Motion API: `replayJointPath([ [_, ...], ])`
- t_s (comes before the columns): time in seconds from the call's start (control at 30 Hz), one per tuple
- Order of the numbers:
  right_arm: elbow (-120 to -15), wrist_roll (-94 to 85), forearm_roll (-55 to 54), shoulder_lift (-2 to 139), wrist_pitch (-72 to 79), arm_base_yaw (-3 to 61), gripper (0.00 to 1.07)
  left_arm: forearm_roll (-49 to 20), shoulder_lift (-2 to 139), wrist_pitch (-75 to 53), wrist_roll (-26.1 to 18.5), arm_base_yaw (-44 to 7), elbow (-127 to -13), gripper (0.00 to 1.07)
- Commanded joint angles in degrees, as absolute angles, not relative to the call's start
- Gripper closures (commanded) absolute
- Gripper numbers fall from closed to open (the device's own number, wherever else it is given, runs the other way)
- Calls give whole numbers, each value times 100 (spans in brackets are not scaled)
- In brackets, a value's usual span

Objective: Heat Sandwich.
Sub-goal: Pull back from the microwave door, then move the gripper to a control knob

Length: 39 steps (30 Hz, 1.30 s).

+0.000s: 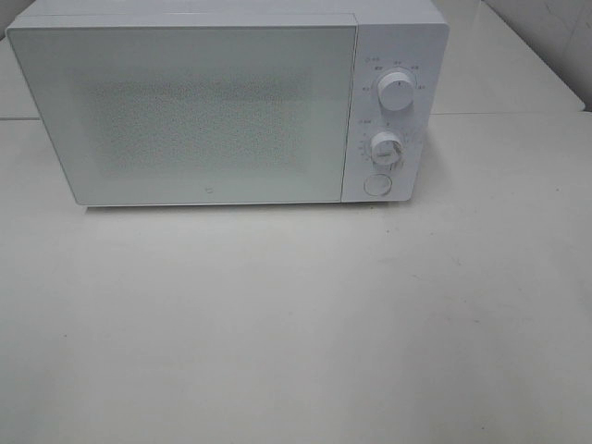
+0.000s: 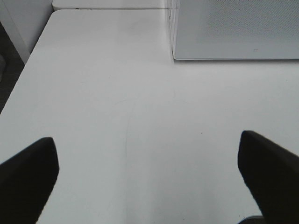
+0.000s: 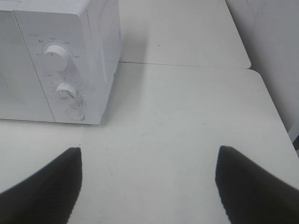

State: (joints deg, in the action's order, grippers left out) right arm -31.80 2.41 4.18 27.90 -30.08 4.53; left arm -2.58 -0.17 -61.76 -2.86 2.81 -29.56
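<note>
The sandwich is out of view in all three views. A white microwave point(image 1: 227, 106) stands at the back of the white table point(image 1: 296, 324) with its door shut; its two knobs and round button are on its right panel point(image 1: 388, 120). The left wrist view shows my left gripper point(image 2: 147, 163) open over bare table, with the microwave's front corner point(image 2: 233, 32) ahead of it. My right gripper point(image 3: 148, 179) is open too, with nothing between its fingers, near the microwave's control panel point(image 3: 60, 79). Neither gripper shows in the exterior high view.
A seam point(image 1: 518, 113) between two table tops runs behind the microwave on the right. The table's left edge point(image 2: 28, 70) drops to a dark floor. The right edge point(image 3: 275, 112) borders a wall.
</note>
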Motion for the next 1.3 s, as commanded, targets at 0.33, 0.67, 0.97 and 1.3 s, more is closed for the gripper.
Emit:
replayJointPath([
  [0.33,-3231,304,390,4005,-1690,413,31,-304,-138,-6113,-281,281,-2956,7],
  [0.67,-3231,304,390,4939,-693,413,31,-304,-138,-6113,-281,281,-2956,7],
  [0.97,-3231,768,390,5667,52,413,31,-304,-138,-6113,-281,281,-2956,7],
  [1.3,-2693,882,561,6377,1948,430,31,-304,-138,-6113,-281,281,-2956,7],
])
